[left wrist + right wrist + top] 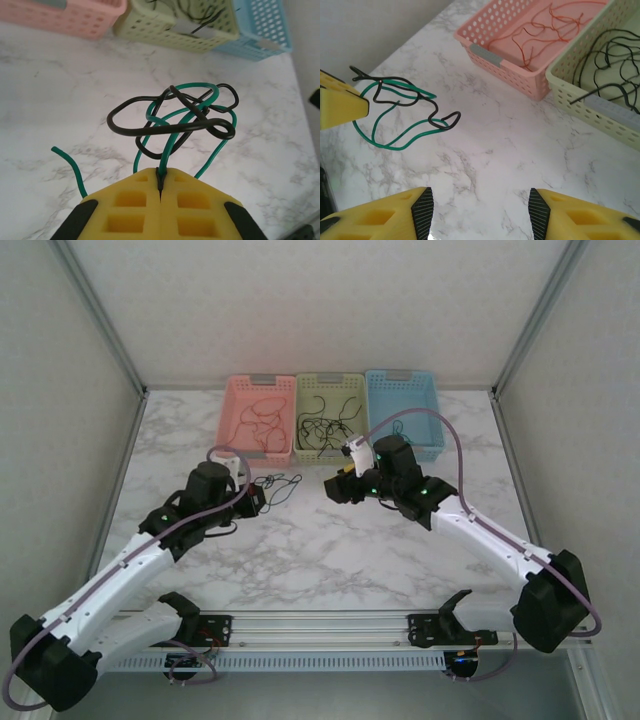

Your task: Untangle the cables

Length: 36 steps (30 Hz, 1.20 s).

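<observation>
A small tangle of one green cable (172,135) and one black cable (150,131) hangs well above the marble table. My left gripper (161,175) is shut on it, with a green strand pinched between the yellow fingertips. From above, the tangle (280,485) sits just right of the left gripper (262,498). My right gripper (480,210) is open over bare marble with nothing between its pads, a short way right of the tangle. In its view the green loop (385,145) and the black cable (437,112) lie ahead to the left.
Three baskets stand in a row at the back: pink (255,455) with red-orange wires (540,35), yellow-green (320,456) with black wires (615,55), and blue (436,415). White walls and metal posts close in the table on three sides.
</observation>
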Available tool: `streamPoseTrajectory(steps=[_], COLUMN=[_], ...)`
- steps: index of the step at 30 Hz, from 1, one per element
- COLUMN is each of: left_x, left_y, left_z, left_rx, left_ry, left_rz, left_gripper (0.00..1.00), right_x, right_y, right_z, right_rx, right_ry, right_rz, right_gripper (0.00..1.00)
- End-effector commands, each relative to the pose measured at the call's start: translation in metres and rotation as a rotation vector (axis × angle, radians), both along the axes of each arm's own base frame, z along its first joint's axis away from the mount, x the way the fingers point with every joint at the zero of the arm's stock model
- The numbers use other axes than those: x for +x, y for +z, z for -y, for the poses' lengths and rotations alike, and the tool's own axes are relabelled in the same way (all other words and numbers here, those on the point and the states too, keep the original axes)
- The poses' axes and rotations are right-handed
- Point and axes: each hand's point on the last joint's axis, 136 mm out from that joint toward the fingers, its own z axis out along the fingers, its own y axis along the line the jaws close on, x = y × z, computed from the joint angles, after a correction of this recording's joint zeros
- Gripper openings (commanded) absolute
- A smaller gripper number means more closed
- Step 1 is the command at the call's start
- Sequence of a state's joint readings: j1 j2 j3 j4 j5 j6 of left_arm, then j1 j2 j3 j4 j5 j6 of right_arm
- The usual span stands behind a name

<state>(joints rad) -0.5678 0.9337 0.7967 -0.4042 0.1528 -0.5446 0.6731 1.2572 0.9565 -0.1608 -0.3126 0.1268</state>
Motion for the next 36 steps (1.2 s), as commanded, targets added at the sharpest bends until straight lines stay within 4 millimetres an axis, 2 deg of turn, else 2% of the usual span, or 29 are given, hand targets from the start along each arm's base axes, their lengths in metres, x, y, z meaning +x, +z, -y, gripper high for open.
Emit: streamPoseTrajectory(steps=[1, 6, 10, 14, 17, 21, 26, 31, 33, 36], left_x=[-0.013, -0.022, -0.036, -0.045, -0.048, -0.05, -0.046, -0.044, -0.041, -0.039], left_y=[0.023, 0.05, 0.074, 0.089, 0.1, 0.11, 0.108, 0.11, 0.11, 0.108], left_z=[0.011, 0.022, 0.034, 0.028, 0.022, 0.02, 0.017, 0.021, 0.022, 0.022], left_rx=[-0.044, -0.115, -0.152, -0.073, -0.011, 0.037, 0.14, 0.159, 0.161, 0.167], left_ry=[-0.096, -0.175, -0.302, -0.369, -0.393, -0.428, -0.463, -0.493, -0.49, -0.485], left_rz=[0.028, 0.091, 0.155, 0.261, 0.317, 0.355, 0.363, 0.356, 0.354, 0.346], left_gripper=[0.0, 0.0, 0.0, 0.0, 0.0, 0.0, 0.0, 0.0, 0.0, 0.0], right_x=[-0.01, -0.029, -0.053, -0.075, -0.083, -0.082, -0.082, -0.071, -0.077, -0.074], right_y=[0.026, 0.047, 0.068, 0.085, 0.097, 0.117, 0.14, 0.157, 0.158, 0.153], right_z=[-0.006, -0.005, -0.006, -0.008, -0.01, -0.013, -0.022, -0.048, -0.063, -0.08], right_rx=[0.083, 0.153, 0.174, 0.16, 0.149, 0.154, 0.169, 0.16, 0.152, 0.13], right_ry=[0.047, 0.111, 0.212, 0.327, 0.385, 0.404, 0.46, 0.561, 0.627, 0.67], right_rz=[0.041, 0.094, 0.164, 0.26, 0.33, 0.373, 0.421, 0.452, 0.451, 0.449], right_gripper=[0.56, 0.59, 0.6, 0.6, 0.6, 0.59, 0.57, 0.51, 0.5, 0.52])
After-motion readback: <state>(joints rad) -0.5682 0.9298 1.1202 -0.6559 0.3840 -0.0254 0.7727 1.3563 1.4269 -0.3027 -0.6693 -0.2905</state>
